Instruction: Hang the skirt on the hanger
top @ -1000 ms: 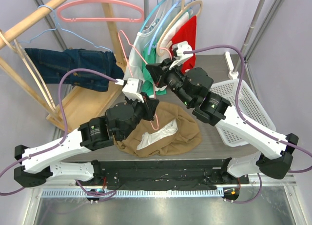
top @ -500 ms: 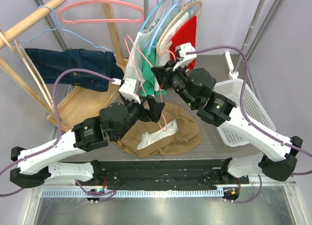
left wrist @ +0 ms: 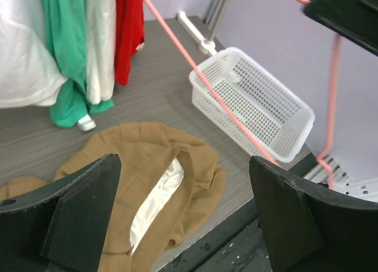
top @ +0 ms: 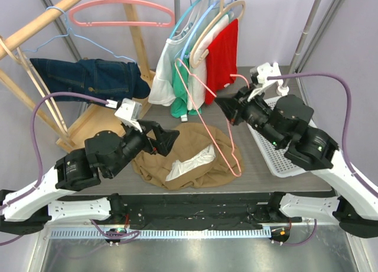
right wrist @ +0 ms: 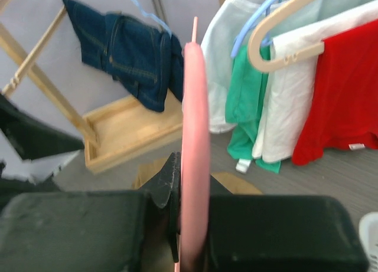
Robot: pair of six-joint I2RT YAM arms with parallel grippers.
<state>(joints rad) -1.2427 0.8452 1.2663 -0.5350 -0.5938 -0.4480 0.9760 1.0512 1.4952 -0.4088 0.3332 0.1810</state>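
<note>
Hanger [right wrist: 194, 136] is dangling, clamped in the right gripper [top: 223, 107], over the skirt [top: 201, 139]; left gripper [top: 170, 141] is hovering with jaws apart and ought to pinch its open edge squarely.

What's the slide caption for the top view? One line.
Right gripper holds pink hanger over the brown skirt; left gripper open beside it.

Left gripper [top: 168, 139] spread wide, empty — right gripper [top: 223, 108] aloft, clamped on the hanger [right wrist: 195, 136].

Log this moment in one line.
left gripper: open, empty | right gripper: shut on pink hanger | skirt: on table, unhung
</note>
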